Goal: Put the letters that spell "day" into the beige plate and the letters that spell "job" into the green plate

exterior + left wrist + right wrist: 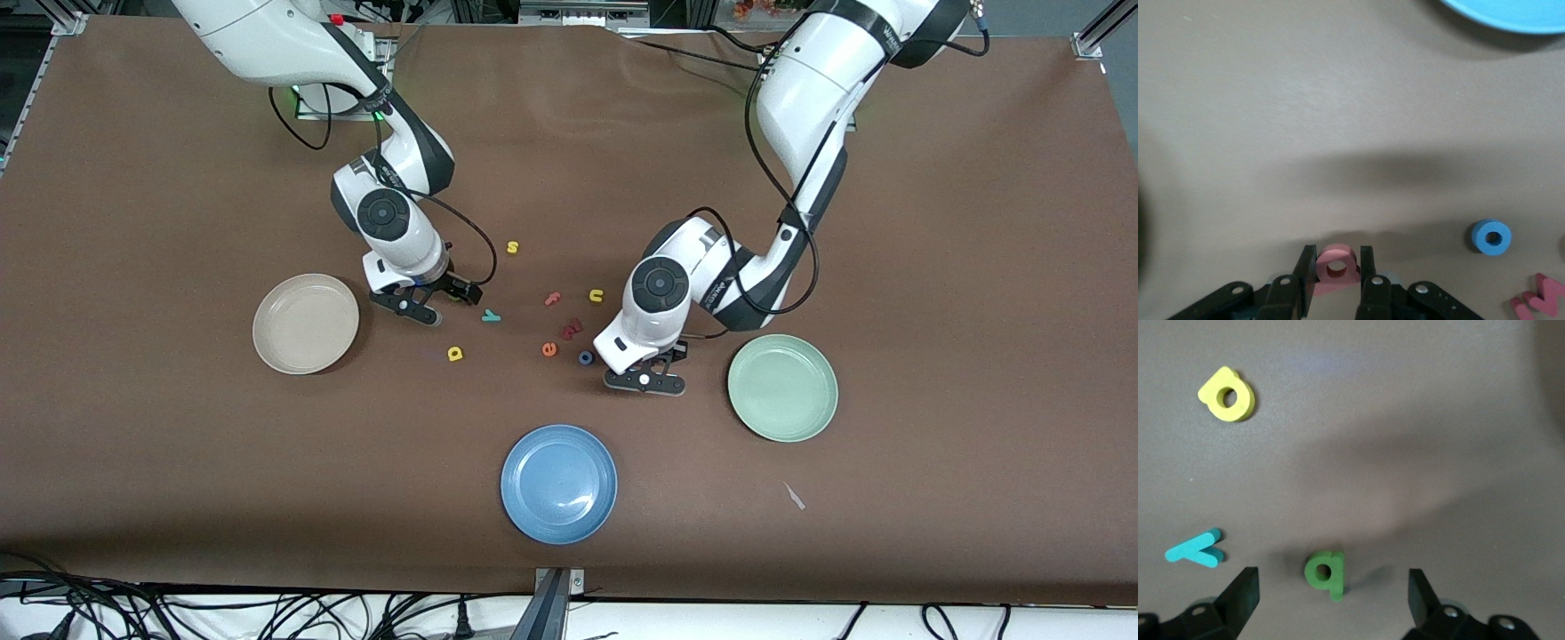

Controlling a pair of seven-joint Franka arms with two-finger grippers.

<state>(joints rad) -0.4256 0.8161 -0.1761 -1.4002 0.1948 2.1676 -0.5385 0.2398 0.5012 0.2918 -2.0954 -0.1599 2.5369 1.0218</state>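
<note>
The left gripper (646, 373) is low over the table (933, 267), in the lower middle of the front view, between the blue ring "o" (586, 357) and the pale green plate (782, 388). In the left wrist view its fingers (1305, 272) pinch the salmon "b" (1336, 267) from both sides, and the blue "o" (1491, 237) lies apart from it on the cloth.

The right gripper (436, 298) is low in the middle of the front view, between the beige plate (306, 323) and the teal "y" (491, 315). In the right wrist view its fingers (1243, 593) are spread wide, and the dark green "d" (1325, 573) lies on the table between them, touching neither. In that view the teal "y" (1196, 549) is at lower left and the yellow "a" (1227, 394) at upper left.

In the front view the yellow "a" (455, 354) lies below the right gripper. Both the beige and the green plate hold no letters. I cannot find the teal "j".

Near the middle of the front view lie also an orange "e" (549, 349), a red zigzag letter (571, 329), a pink "t" (553, 299), a yellow "u" (596, 295) and, higher, a yellow "s" (513, 247). The blue plate (559, 483) is at bottom center
</note>
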